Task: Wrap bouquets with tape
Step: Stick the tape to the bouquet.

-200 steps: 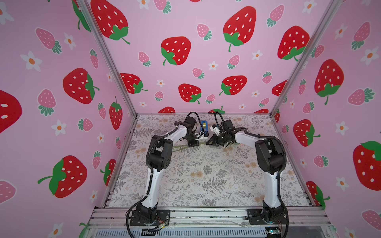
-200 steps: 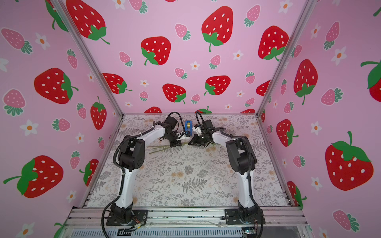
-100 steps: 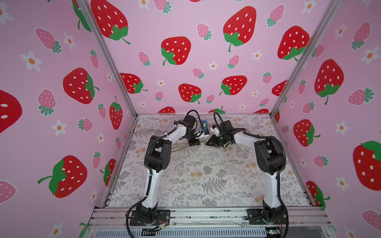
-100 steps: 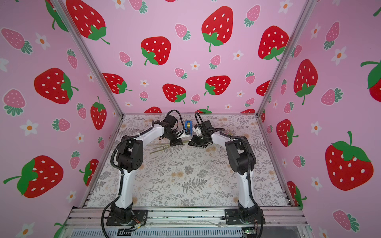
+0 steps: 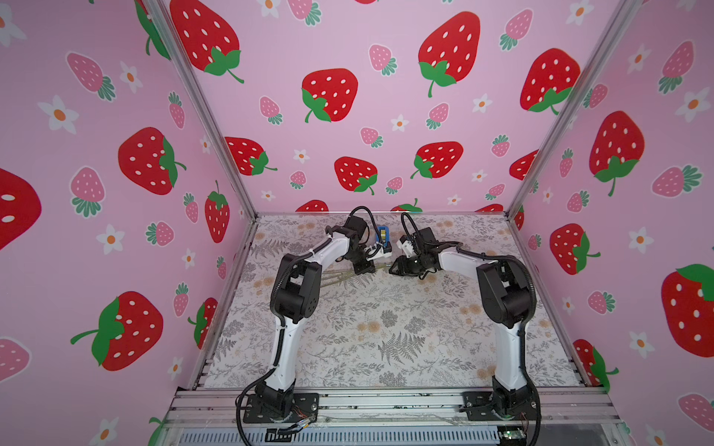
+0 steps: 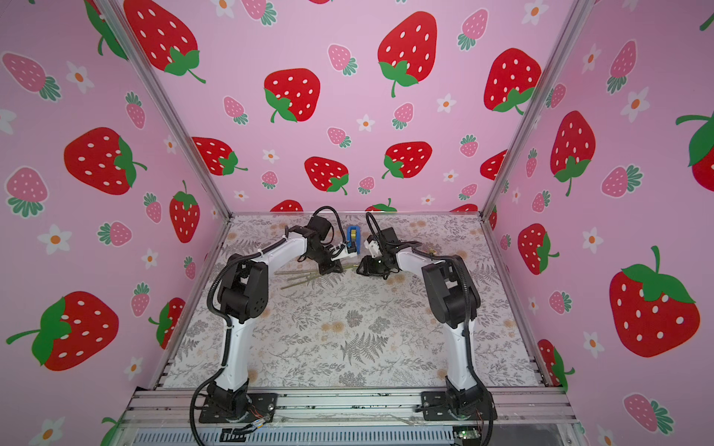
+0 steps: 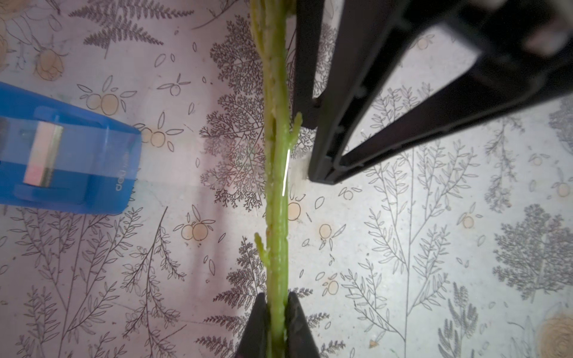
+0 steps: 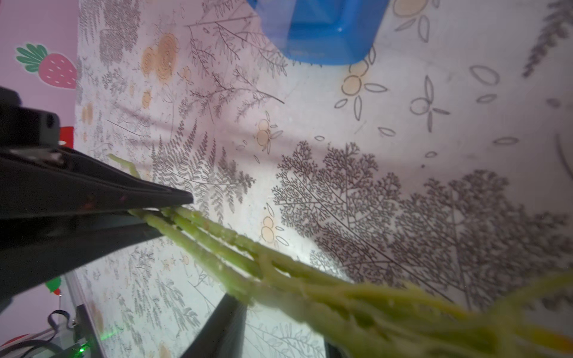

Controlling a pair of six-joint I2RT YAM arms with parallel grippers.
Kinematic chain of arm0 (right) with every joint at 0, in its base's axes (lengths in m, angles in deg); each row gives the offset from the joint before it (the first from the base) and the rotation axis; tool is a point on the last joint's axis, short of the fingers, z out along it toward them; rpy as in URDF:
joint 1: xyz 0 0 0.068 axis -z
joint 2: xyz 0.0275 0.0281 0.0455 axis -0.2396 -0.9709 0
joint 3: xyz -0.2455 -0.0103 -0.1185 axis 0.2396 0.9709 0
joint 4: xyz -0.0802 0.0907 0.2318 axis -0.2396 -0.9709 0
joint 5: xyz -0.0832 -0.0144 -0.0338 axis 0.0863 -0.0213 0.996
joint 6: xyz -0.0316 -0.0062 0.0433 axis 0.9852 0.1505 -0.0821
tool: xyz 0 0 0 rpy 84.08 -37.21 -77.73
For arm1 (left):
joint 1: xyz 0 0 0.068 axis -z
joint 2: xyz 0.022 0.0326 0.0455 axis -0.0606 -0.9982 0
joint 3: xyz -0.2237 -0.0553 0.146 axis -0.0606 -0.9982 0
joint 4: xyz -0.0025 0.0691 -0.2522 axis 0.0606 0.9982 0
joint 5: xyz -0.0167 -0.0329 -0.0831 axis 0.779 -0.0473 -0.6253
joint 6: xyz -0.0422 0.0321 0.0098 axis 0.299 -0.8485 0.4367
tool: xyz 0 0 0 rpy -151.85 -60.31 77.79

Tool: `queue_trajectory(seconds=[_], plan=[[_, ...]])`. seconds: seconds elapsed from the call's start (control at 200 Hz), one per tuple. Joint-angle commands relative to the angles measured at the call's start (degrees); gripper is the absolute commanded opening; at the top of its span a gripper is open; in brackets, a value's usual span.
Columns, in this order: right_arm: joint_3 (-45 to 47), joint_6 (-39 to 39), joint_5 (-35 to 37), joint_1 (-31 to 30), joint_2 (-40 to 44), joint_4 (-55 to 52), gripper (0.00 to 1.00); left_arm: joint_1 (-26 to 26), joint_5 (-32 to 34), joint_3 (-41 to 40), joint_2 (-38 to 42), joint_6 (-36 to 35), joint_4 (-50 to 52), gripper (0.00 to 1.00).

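Left wrist view: at the bottom centre, the left gripper [image 7: 276, 322] is pinched narrow on the bouquet stems [image 7: 276, 192]. They form a tight bundle of knobbly, waxy light-green stalks with short side stubs, running straight up the middle of the frame with a thin bright glint along one side. Just right of them, toward the upper right, the right gripper [image 7: 314, 148] shows matte black, angular fingers [image 7: 347, 102] standing partly apart, a sliver of table between them. Whether the stalks pass between them I cannot tell. At the left edge sits the tape dispenser [image 7: 77, 161], a wedge of translucent blue plastic with rounded corners, apart from the stems. The table [image 7: 434, 248] wears a pale matt sheet printed with grey ferns and peach blossoms. In the right wrist view the stalks splay a little as they leave the left gripper's pointed tips, then blur toward the lower right corner. In both top views the two grippers nearly meet at the back centre of the table. The dispenser and its yellowish tape roll [image 5: 382, 234] stand just behind them, and the cut stem ends fan out leftward. Set against the earlier top views, arms, stems and dispenser sit in very nearly the same places, and those views are too small to show any change in the jaws.
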Motion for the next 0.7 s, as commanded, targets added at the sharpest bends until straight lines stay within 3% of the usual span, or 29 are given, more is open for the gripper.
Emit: queue_trajectory(seconds=[0.0,0.26,0.36,0.49,0.695], plan=[[4.3,7.6,3.0,-0.6,6.4,-1.4,0.44,-0.1,-2.5,0.2,2.2,-0.3,0.6,0.00],[19.4,22.5,0.5,-1.3,22.6,11.3,0.44,-0.2,-2.6,0.3,1.9,-1.4,1.3,0.00],[23.8,38.7,-1.4,-3.2,27.9,15.4,0.45,-0.3,-2.4,0.5,1.7,-1.3,1.3,0.00],[28.3,63.1,-1.9,-4.9,31.0,18.1,0.55,-0.5,-2.7,1.0,1.7,-1.7,1.9,0.00],[27.3,81.6,-1.0,-4.8,25.4,23.8,0.52,-0.4,-3.4,2.5,1.0,-1.3,3.1,0.00]])
